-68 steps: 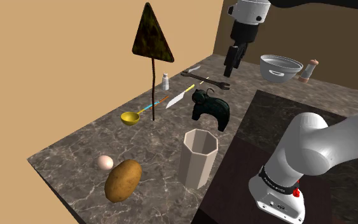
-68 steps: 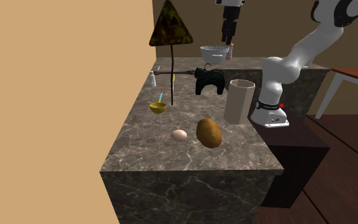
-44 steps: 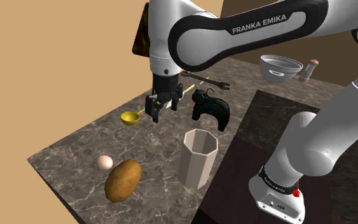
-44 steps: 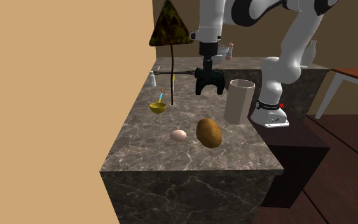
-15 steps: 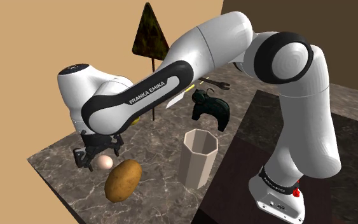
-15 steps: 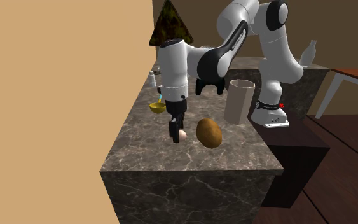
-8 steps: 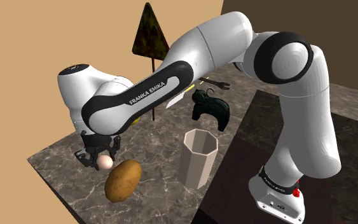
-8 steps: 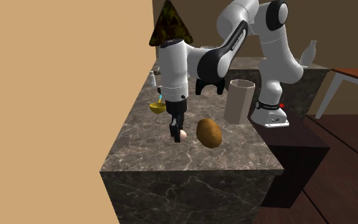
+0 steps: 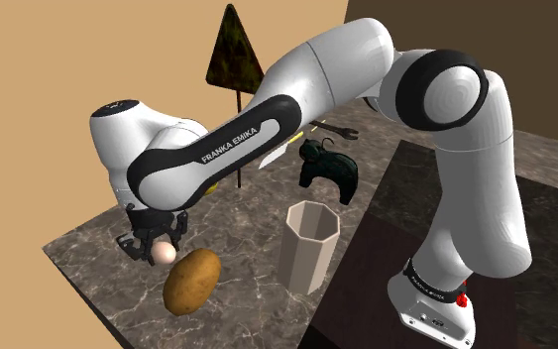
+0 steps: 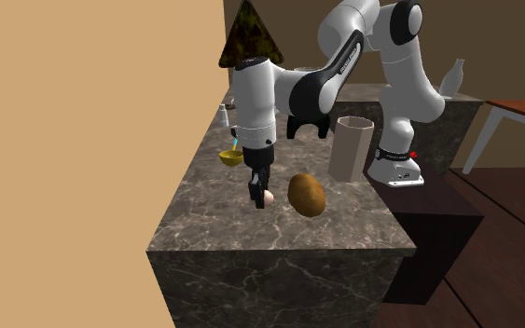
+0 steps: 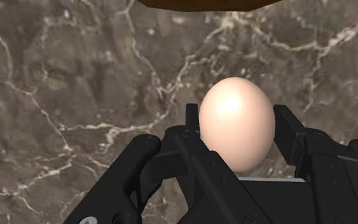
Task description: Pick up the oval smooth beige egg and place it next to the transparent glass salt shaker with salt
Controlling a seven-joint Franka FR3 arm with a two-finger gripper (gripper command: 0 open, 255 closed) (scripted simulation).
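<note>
The beige egg (image 9: pixel 166 254) lies on the dark marble counter (image 9: pixel 83 250) near its front corner, right beside a brown potato (image 9: pixel 190 280). My black gripper (image 9: pixel 157 246) comes straight down on the egg and is shut on it. In the wrist view the egg (image 11: pixel 236 122) sits clasped between the two fingers (image 11: pixel 192 122), still touching the marble. The second exterior view has the gripper (image 10: pixel 258 194) low over the egg (image 10: pixel 268 198). The small salt shaker (image 10: pixel 223 114) stands far back along the wall, partly behind the arm.
The potato (image 10: pixel 306 194) lies a finger's width from the egg. A tall pale faceted cup (image 9: pixel 307 246) stands toward the stand. A black animal figurine (image 9: pixel 328 169), a yellow ladle (image 10: pixel 231 157) and a triangular sign on a stick (image 9: pixel 235 55) are farther back.
A second ago the fingers stood apart on either side of the egg; they have since shut on it. Arm and egg have stayed in place.
</note>
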